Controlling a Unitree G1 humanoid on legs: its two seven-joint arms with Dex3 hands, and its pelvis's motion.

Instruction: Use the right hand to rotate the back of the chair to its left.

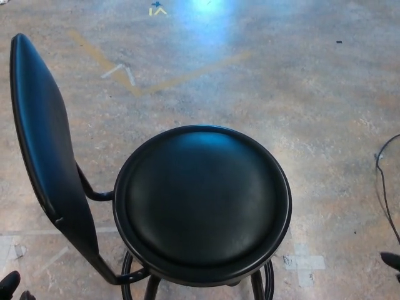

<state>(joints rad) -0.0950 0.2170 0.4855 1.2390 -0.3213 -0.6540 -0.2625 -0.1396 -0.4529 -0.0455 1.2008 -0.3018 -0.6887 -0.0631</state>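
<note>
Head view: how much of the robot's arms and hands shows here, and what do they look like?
Very little. A black rounded tip of the right robot hand shows at the lower right edge, and two black rounded tips of the left robot hand at the lower left corner. No forearm, cable or marking on them is visible.

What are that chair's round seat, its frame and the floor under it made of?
The seat looks like black vinyl or leather over padding: smooth, with a soft bluish sheen. The frame looks like black painted metal tubing, thin and bent. The floor seems to be polished concrete, mottled grey-brown and reflecting a light.
</note>
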